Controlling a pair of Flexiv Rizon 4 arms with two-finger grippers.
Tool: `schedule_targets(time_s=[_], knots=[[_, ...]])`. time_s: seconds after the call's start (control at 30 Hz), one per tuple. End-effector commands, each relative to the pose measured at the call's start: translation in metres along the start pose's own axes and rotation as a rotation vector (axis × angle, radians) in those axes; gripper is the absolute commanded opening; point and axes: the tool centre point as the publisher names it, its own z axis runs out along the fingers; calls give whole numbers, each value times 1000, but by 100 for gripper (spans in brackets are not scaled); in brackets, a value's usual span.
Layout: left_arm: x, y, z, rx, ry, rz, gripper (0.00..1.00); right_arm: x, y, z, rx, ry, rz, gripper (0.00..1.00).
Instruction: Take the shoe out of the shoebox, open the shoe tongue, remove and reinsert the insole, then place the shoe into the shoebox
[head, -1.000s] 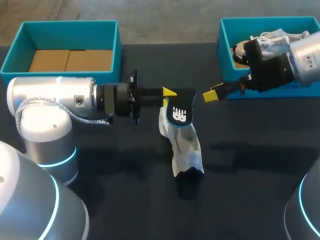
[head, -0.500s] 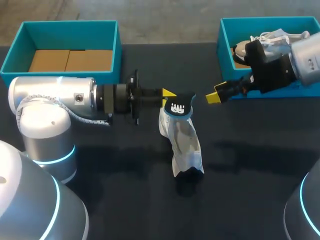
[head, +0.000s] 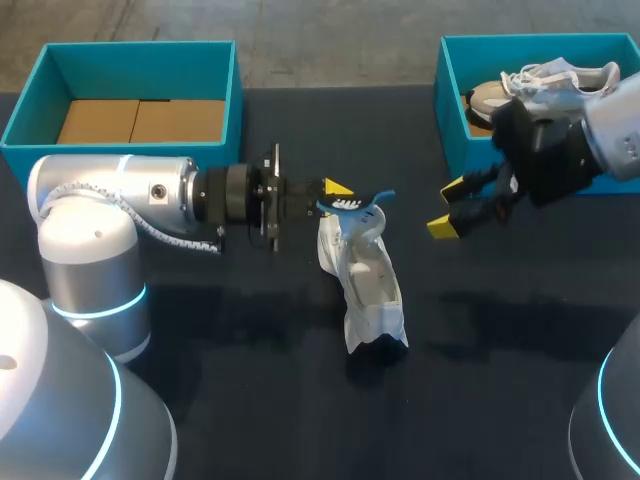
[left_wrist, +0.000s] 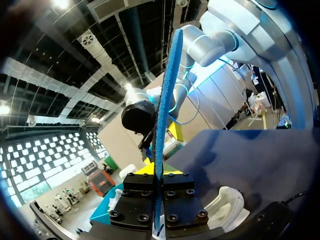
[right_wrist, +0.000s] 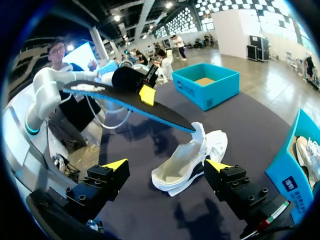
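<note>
A white shoe (head: 366, 286) lies on the dark table (head: 230, 340) near the middle, its opening turned up. Just above its far end my left gripper (head: 336, 190) is shut on the insole (head: 356, 203), black on one face and blue on the other, held tilted. In the left wrist view the insole (left_wrist: 166, 100) shows edge-on between the fingers of the left gripper (left_wrist: 157, 175), with the shoe (left_wrist: 227, 200) below. My right gripper (head: 448, 207) hangs open to the right of the insole. Seen from the right wrist, the right gripper (right_wrist: 166, 165) stands wide over the shoe (right_wrist: 186, 161), the insole (right_wrist: 135, 104) ahead.
A teal shoebox (head: 452, 110) at the back right holds a second white shoe (head: 545, 78). Another teal box (head: 232, 100) with brown cardboard inside stands at the back left, also seen as the teal box (right_wrist: 207, 86) in the right wrist view.
The left wrist has turned, bringing the insole nearly edge-on to the head view. The right gripper has swung toward the front of the table and turned, staying open.
</note>
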Motion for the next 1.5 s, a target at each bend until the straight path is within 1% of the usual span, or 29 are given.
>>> schedule_targets(time_s=[0.03, 0.1, 0.13, 0.2, 0.27, 0.4, 0.5, 0.6, 0.73, 0.8, 1.0, 1.07, 1.2, 1.33, 1.5], knots=[[7, -6, 1, 9, -6, -16, 0, -5, -5, 9, 38, 3, -29, 100], [9, -6, 2, 13, -8, -26, 0, -4, -8, 12, 34, 8, -49, 100], [11, -5, 2, 29, -23, -50, 0, -4, -10, 14, 36, 2, -64, 100], [15, -3, 2, 21, -31, -60, 0, -4, -17, 20, 50, -14, -67, 100], [18, -2, 1, 32, -40, -89, 0, -3, -22, 24, 35, -25, -78, 100], [25, 0, 2, 49, -55, -115, 0, -2, -32, 31, 28, -46, -88, 100], [32, 1, 3, 53, -68, -146, 0, -3, -39, 35, 28, -51, -85, 100], [42, 5, 3, 39, -85, -152, 0, -2, -46, 39, 25, -48, -80, 100], [50, 6, 4, 34, -109, -163, 0, 0, -54, 40, 21, -49, -81, 100], [52, 6, 4, 37, -135, -169, 0, 3, -58, 39, 21, -59, -94, 100], [60, 6, 6, 29, -158, -188, 0, 9, -72, 39, 5, -95, -134, 100], [61, 7, 7, 25, -162, -190, 0, 7, -77, 41, 8, -83, -129, 100], [63, 10, 12, 10, -163, -197, 0, 7, -77, 41, 8, -83, -129, 100], [64, 8, 15, -13, -195, -200, 0, 7, -77, 41, 8, -83, -129, 100], [66, 11, 20, -11, -211, -199, 0, 7, -77, 41, 8, -83, -129, 100]])
